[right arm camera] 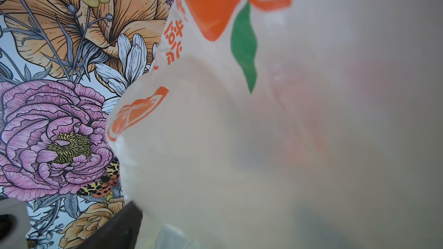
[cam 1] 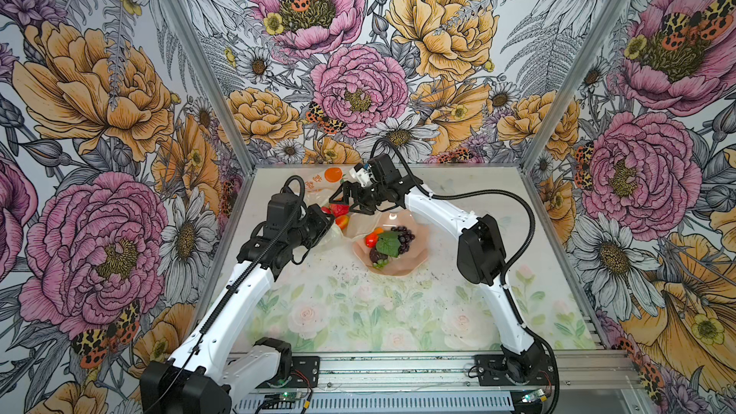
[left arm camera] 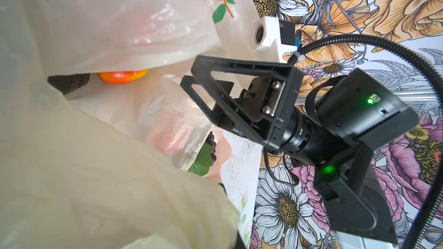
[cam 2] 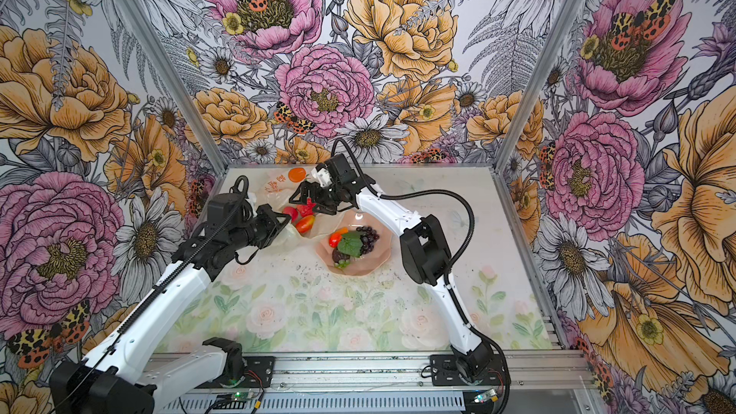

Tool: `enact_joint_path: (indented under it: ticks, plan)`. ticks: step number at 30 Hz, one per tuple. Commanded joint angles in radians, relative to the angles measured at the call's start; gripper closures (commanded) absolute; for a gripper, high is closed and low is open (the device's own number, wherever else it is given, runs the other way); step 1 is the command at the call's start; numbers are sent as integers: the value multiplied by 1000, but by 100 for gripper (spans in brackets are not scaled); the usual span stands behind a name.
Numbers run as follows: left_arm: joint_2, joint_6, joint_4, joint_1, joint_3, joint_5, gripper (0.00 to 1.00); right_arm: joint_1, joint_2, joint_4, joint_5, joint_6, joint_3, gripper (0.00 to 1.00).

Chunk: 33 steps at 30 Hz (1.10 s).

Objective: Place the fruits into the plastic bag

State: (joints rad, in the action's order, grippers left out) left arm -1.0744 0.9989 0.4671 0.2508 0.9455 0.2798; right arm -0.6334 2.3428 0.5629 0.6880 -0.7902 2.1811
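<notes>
Roughly midway, judging by how the fruit was split between two places. Looked first at the bench (cam 2: 358, 312), with everything gathered toward its far middle. Found the plastic bag (cam 2: 275, 193) slumped at the far left, its printed side up and its mouth turned toward the centre and held agape. Noted the pink bowl (cam 2: 374, 268) just right of and nearer than that mouth; could not tell whether film and rim touched.

Saw the left gripper (cam 2: 284, 221) clenched at the near lip of the bag, with pale film heaped across the left wrist view, and so judged it to be pinching that lip to keep the mouth open. Saw the right gripper (left arm camera: 188, 70) poised over the mouth, jaws spread, nothing between them.

Counted three pieces lying inside the bag's mouth: a strawberry (cam 2: 306, 208), a red apple (cam 2: 292, 213) to its left, and an orange-and-yellow fruit (cam 2: 306, 225) nearest the bowl. Counted at least five left in the bowl: a grape bunch (cam 2: 368, 237) with its green leaf in the middle, a dark avocado (cam 2: 340, 256) at the near side, a small orange-red fruit (cam 2: 336, 237) on the left, an orange one behind it, and a small green round fruit (cam 2: 341, 264) by the near rim. Could not rule out more fruit deeper in the bag, hidden under the film.
</notes>
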Motion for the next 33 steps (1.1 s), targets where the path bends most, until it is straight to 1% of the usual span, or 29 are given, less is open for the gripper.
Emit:
enact_joint_path:
  ticks: [1,6,10,13,16,19,22,24,26,28,30,33]
  plan:
    - [-10,-19,-7,8,42,-35,100,21,-128,50,-38,68,-12,0]
    - [6,-51,-8,13,62,-53,100,66,-259,75,-64,94,-85,1]
    - [12,-52,-8,7,68,-35,100,113,-373,75,-77,98,-161,1]
    - [35,-52,-17,7,52,-51,100,151,-452,78,-71,99,-222,1]
    - [60,-35,-55,0,19,-60,100,185,-509,151,-83,117,-283,1]
    - [85,-33,-73,0,1,-76,100,196,-560,296,-149,208,-372,4]
    - [96,-35,-82,-5,-6,-69,100,181,-604,353,-198,304,-501,10]
    - [95,-43,-80,-13,-6,-53,100,156,-614,361,-217,371,-552,11]
    - [102,-43,-80,-16,-14,-52,100,115,-602,365,-253,439,-561,11]
    - [105,-45,-79,-20,-21,-50,100,70,-567,374,-273,505,-536,11]
    - [106,-46,-80,-34,-27,-40,100,25,-509,384,-322,558,-492,11]
    - [108,-45,-79,-56,-32,-26,100,-12,-408,406,-362,596,-408,12]
